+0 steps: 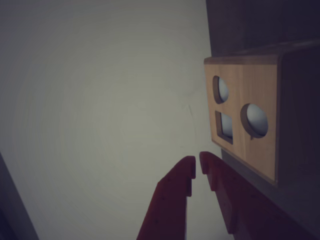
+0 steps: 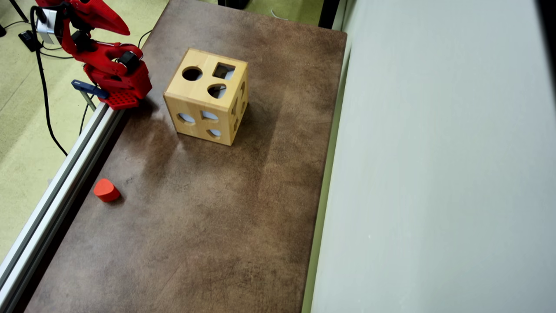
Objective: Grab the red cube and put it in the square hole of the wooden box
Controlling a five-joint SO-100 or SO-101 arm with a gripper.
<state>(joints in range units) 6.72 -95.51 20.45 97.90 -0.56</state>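
A small red block (image 2: 106, 190) with one rounded side lies on the brown table near its left edge in the overhead view; it is out of the wrist view. The wooden box (image 2: 204, 98) stands at the far middle of the table, with a square hole (image 2: 223, 71) in its top face next to a round hole and a rounded one. In the wrist view the box (image 1: 260, 100) is at the right, its square hole (image 1: 224, 126) facing me. My red gripper (image 1: 197, 165) is shut and empty, left of the box. In the overhead view the gripper (image 2: 126, 31) sits folded at the top left.
An aluminium rail (image 2: 65, 174) runs along the table's left edge, where the arm's base (image 2: 121, 87) is clamped. A pale grey wall panel (image 2: 434, 174) borders the table on the right. Cables lie on the floor at the left.
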